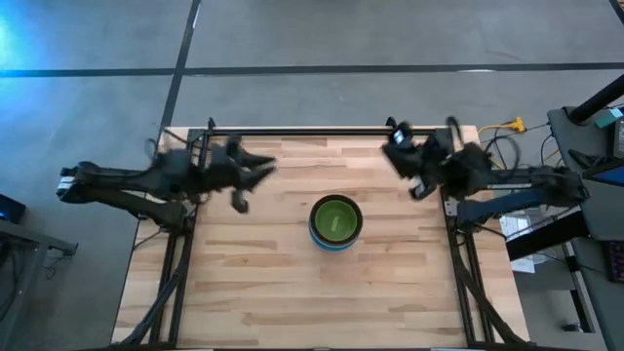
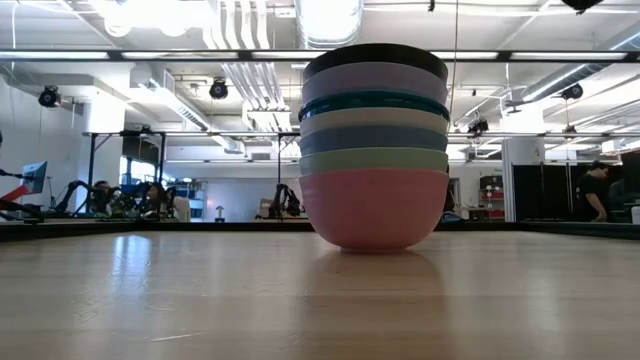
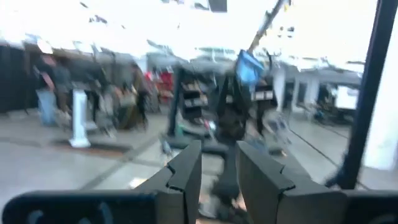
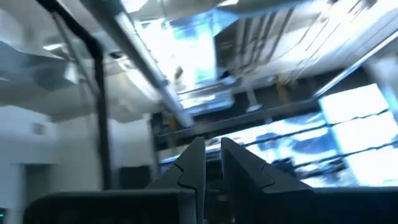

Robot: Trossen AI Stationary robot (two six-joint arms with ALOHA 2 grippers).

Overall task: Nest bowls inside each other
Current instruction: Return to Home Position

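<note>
Low view, bowls (image 2: 374,150) nested in one stack, pink at bottom, both jaws slightly spread, holding nothing.

Smooth plastic bowls (image 2: 374,150), wooden table (image 1: 273,283)

We see nested bowls (image 2: 374,145) stacked on the wooden table (image 2: 200,300), pink lowest, black on top.

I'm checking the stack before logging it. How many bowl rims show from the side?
7, one stack mid-table: pink bowl at the bottom, then mint, blue, white, teal, lavender, black. From above, a lime green bowl sits inside; more may be hidden.
</note>
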